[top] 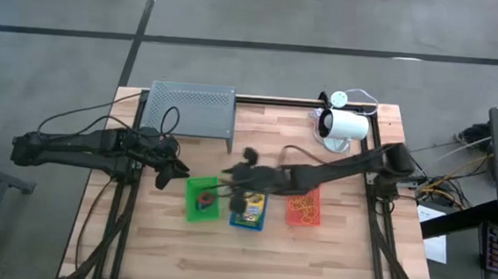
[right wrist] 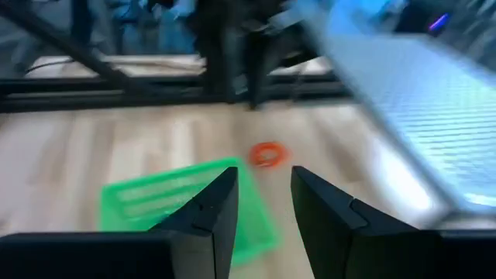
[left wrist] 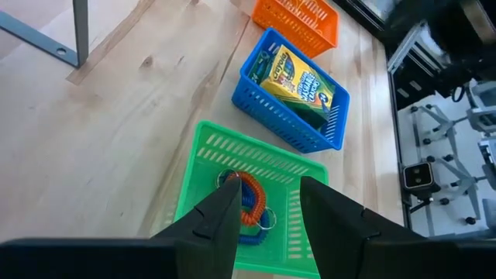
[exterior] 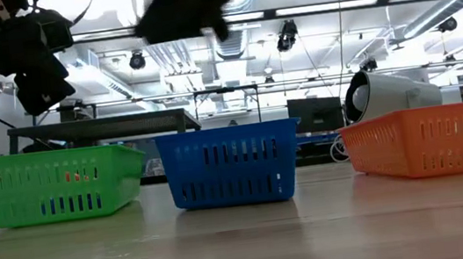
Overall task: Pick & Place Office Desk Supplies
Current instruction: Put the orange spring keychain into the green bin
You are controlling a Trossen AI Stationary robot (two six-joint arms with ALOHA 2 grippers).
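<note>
Both grippers hang above the pale wooden table [top: 338, 251] with their dark fingers parted and nothing between them. Taking the green basket [top: 201, 198] as the landmark: the left gripper [top: 169, 171] hovers just off its outer side, toward the grey perforated rack [top: 190, 109], and its wrist view looks down into the basket past its own parted fingers [left wrist: 221, 225]. The right gripper [top: 239, 184] hangs over the gap between the green basket and the blue basket [top: 249, 212] beside it, its arm reaching in across the table from the far side.

Inside the green basket lie red and blue elastic loops [left wrist: 246, 203], bunched on its floor. The blue basket holds a yellow-green crayon box [left wrist: 298, 81] lying flat. Beyond the blue one stands the orange basket [top: 303, 207], with thin orange rubber bands [top: 305, 216] in it. One more orange rubber band [right wrist: 267, 154] lies loose on the bare wood just beyond the green basket's rim in the right wrist view.

The table is light butcher-block plank, set in a black frame. A white cylindrical device [top: 345, 127] sits at the corner farthest from the green basket, cables trailing off it. Around the table the floor is grey concrete crossed by dark lines. Seen level across the table, the room behind has an open ceiling with strip lights, ducts and dark benches.
</note>
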